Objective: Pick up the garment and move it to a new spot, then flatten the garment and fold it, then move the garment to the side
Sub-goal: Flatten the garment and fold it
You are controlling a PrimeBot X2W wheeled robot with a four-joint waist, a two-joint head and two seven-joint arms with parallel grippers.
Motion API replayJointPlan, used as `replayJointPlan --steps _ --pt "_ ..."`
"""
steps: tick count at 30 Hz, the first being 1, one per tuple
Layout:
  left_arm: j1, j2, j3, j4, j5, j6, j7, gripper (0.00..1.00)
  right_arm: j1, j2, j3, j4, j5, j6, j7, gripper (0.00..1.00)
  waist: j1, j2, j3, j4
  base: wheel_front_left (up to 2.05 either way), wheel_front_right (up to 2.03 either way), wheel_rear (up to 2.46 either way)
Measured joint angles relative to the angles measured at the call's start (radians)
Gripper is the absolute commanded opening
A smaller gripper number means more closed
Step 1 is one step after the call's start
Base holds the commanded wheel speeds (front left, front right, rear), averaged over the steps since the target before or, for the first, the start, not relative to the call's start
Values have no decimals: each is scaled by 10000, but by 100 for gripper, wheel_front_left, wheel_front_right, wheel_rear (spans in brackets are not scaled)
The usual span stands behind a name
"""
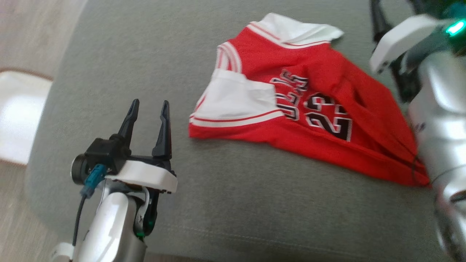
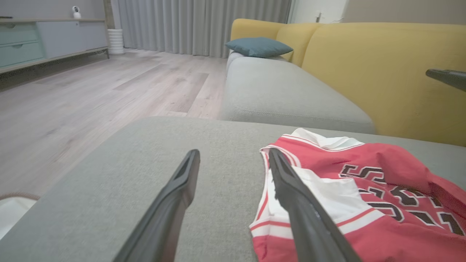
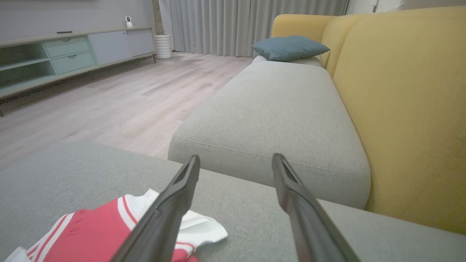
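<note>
The garment [image 1: 320,105] is a red jersey with white trim and black numbers. It lies crumpled and partly folded over on the grey cushion [image 1: 225,203]. To its left my left gripper [image 1: 149,105] hovers open above bare cushion, holding nothing. In the left wrist view the garment [image 2: 367,189] lies right of the left gripper [image 2: 233,154], under its right finger. My right gripper [image 3: 236,160] stands open and empty past the garment's white collar end [image 3: 91,233]. My pale right forearm [image 1: 440,105] covers the garment's right edge.
A yellow sofa back [image 3: 407,109] rises along the cushion's right side. A second grey seat cushion [image 3: 276,109] with a blue pillow [image 3: 289,47] lies beyond. Wooden floor [image 2: 91,98] and a low cabinet [image 3: 65,51] are to the left. A white object [image 1: 18,116] sits on the floor.
</note>
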Motion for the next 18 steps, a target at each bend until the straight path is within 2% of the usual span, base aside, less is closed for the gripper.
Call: replayJointPlan --steps 8,11,18 --pt "25 -4 303 -23 130 -140 0 100 2661 305 173 -1998 978 0 -865 100 0 0 -733 -1185 0 0 0" --pt "45 -6 403 -29 144 -169 0 100 3914 451 -209 -3049 970 0 -943 100 0 0 -1006 -1550 0 0 0" --pt "30 -6 598 150 205 -171 -2 100 7062 1277 -1448 -5730 282 0 -767 100 0 0 -1236 -2319 0 0 0"
